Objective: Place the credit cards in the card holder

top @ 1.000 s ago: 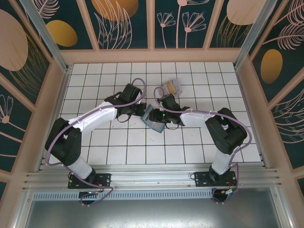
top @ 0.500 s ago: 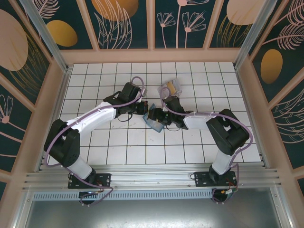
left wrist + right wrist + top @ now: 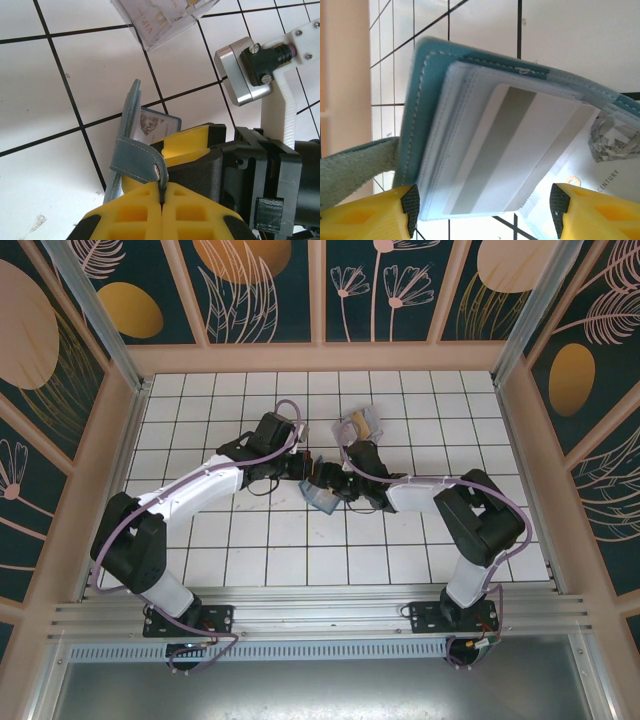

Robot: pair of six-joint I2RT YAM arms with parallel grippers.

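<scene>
The teal-blue card holder (image 3: 320, 497) lies between both grippers at mid-table. My left gripper (image 3: 162, 184) is shut on the holder's strap (image 3: 137, 162), with one leaf (image 3: 131, 107) standing on edge. In the right wrist view the card holder (image 3: 427, 95) lies open, and a pale card with a grey stripe (image 3: 515, 150) sits in its inner sleeves. My right gripper (image 3: 482, 212) is open, its pads on either side of that leaf's lower edge. A printed card (image 3: 157, 122) shows behind the leaf. The other credit cards (image 3: 362, 424) lie further back in a clear case (image 3: 165, 20).
The right arm's wrist and its yellow finger (image 3: 192, 145) sit close against my left gripper. The clear case's corner (image 3: 607, 145) lies just beyond the holder. White grid tiles (image 3: 260, 540) stretch out around the arms, and wooden walls (image 3: 125, 430) enclose the table.
The right gripper has turned a little and risen slightly over the holder. The holder has shifted slightly left and back. The left gripper has kept its hold.
</scene>
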